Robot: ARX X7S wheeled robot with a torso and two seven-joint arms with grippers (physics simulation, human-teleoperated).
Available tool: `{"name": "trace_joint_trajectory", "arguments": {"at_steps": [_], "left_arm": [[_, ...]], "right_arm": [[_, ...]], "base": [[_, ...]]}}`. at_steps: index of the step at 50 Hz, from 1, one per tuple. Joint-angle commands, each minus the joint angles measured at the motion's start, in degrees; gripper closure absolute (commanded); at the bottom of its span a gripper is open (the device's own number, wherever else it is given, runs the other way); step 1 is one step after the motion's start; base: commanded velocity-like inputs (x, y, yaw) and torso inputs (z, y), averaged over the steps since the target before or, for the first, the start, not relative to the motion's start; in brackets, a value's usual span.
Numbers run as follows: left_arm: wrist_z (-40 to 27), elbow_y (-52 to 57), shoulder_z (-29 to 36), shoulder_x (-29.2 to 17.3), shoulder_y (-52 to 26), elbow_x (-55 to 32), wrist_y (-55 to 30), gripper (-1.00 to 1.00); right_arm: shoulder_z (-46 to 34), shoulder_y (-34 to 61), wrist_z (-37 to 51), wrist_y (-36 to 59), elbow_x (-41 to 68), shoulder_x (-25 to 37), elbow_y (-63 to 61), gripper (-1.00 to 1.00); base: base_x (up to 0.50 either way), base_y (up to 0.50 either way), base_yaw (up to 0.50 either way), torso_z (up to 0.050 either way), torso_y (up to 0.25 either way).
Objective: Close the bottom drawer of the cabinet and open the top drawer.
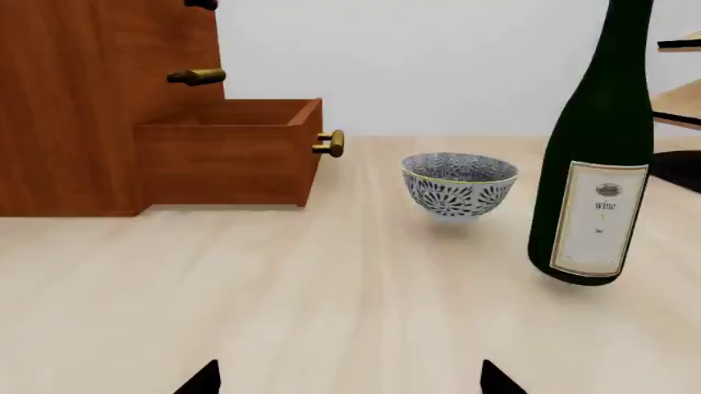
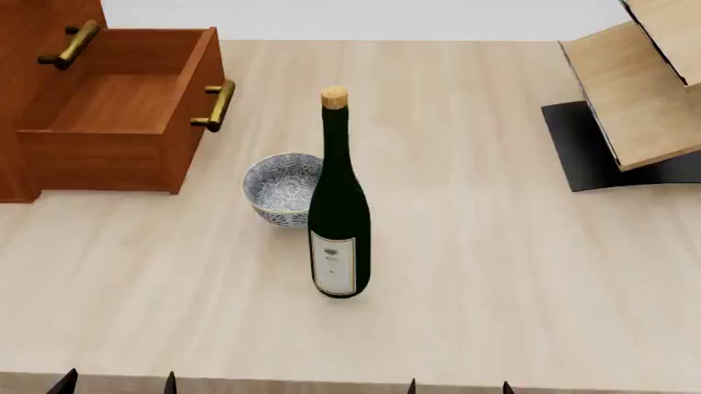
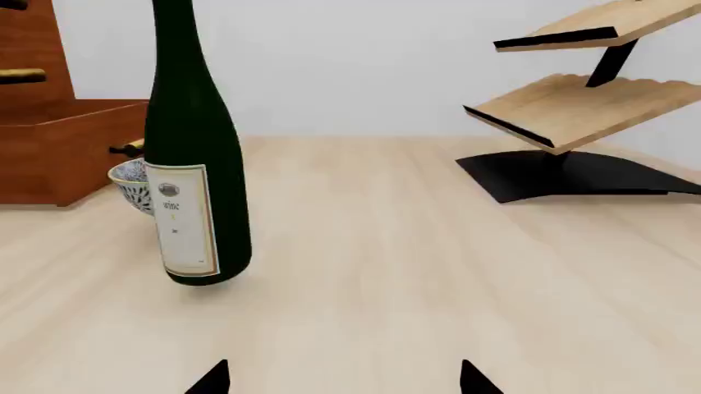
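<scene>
Closest to the head camera, four dark fingertips poke up along the near edge of the desk (image 2: pixel 526 312): two for the left end effector (image 2: pixel 116 382) and two for the right end effector (image 2: pixel 459 386), each pair spread with bare wood between, gripping nothing. Both arms hang low at the front, well back from everything; the wrist views show only the same tips, left end effector (image 1: pixel 350 379) and right end effector (image 3: pixel 344 377), aimed level across the desk. Just beyond stands a dark green wine bottle (image 2: pixel 338 205), upright, and a blue-patterned bowl (image 2: pixel 281 187) sits right beside it toward the cabinet (image 2: pixel 28 98) at the far left corner. From above, the bottom drawer (image 2: pixel 115 123) is pulled out with its empty inside showing; its long side runs front to back along the desk and its brass handle (image 2: pixel 216 105) faces the middle of the desk. The left wrist view shows the same drawer (image 1: pixel 230 152) from the side, resting low on the desk. A second brass handle (image 2: pixel 69 44) sits above it; the top drawer lies out of the head view. A pale wooden rack (image 2: pixel 641 90) on a black base stands at the far right, seen with two tilted shelves in the right wrist view.
</scene>
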Motion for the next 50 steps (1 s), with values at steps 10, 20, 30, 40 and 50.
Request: {"name": "trace_joint_trajectory", "arguments": {"at_steps": [10, 20, 30, 40, 50], "left_arm": [[-2.54, 7.16, 2.30, -2.32, -0.21, -1.87, -6.74, -1.00], [-4.67, 22.14, 6.22, -4.51, -1.55, 2.47, -18.25, -1.00], [-2.77, 35.22, 6.27, -4.35, -7.86, -2.01, -37.56, -1.00], [-4.09, 44.32, 7.52, -4.08, -16.43, -2.92, -52.79, -1.00], [-4.97, 44.27, 5.18, -2.64, -23.78, -5.64, -60.19, -1.00]], "right_arm": [[-3.24, 0.63, 3.56, 7.19, -0.11, 2.31, -5.50, -1.00], [-4.40, 3.23, 5.43, 22.84, -1.30, 3.89, -23.48, -1.00], [-5.69, 9.75, 6.40, 33.31, -2.29, 4.86, -29.53, -1.00], [-5.36, 15.66, 6.33, 42.11, -0.69, 4.91, -35.47, -1.00], [-5.36, 20.54, 6.15, 47.49, 0.38, 5.75, -37.13, -1.00]], "base": [[0.00, 0.00, 0.00, 0.000, 0.000], [0.00, 0.00, 0.00, 0.024, 0.040], [0.00, 0.00, 0.00, 0.048, 0.083], [0.00, 0.00, 0.00, 0.047, 0.082], [0.00, 0.00, 0.00, 0.047, 0.083]]}}
